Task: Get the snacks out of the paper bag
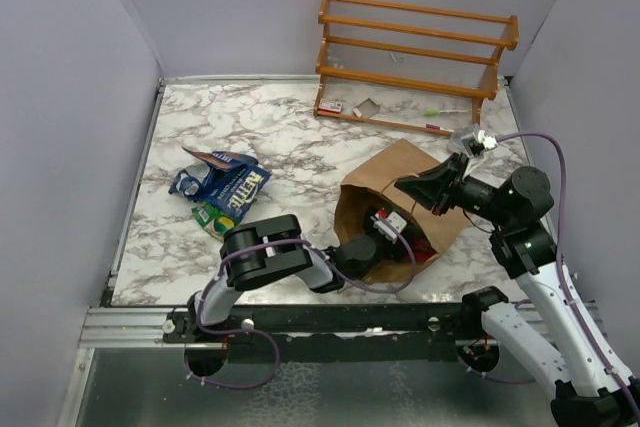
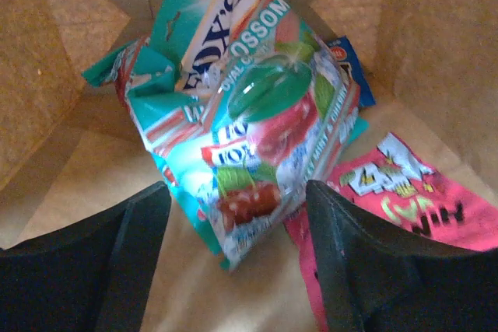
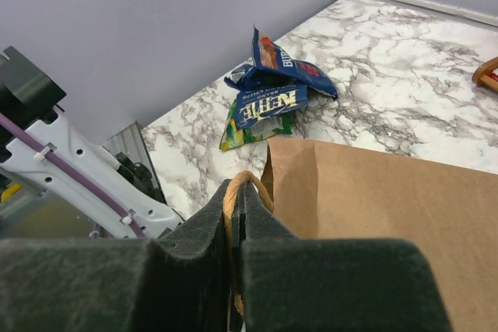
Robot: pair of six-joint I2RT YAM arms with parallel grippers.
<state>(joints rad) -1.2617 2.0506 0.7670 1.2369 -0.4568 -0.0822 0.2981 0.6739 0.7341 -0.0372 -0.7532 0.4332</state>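
Black fingers of the left gripper [image 2: 237, 270] stand apart deep inside the paper bag [image 2: 47, 75], open on either side of the lower end of a crumpled teal-red packet [image 2: 241, 91] and not closed on it. Just beside that packet lies a pink packet [image 2: 397, 184], and a corner of a blue packet [image 2: 352, 68] shows behind it. The right gripper [image 3: 236, 206] is clamped tight on the bag's string handle [image 3: 247, 177] at the rim, with the bag tipped mouth-first toward the left arm on the marble table [image 1: 280, 127]. Well to the left, dark blue packets [image 1: 238, 185] and a green-yellow packet [image 1: 213, 217] lie heaped together. An orange wooden rack [image 1: 415, 52] stands at the far edge.
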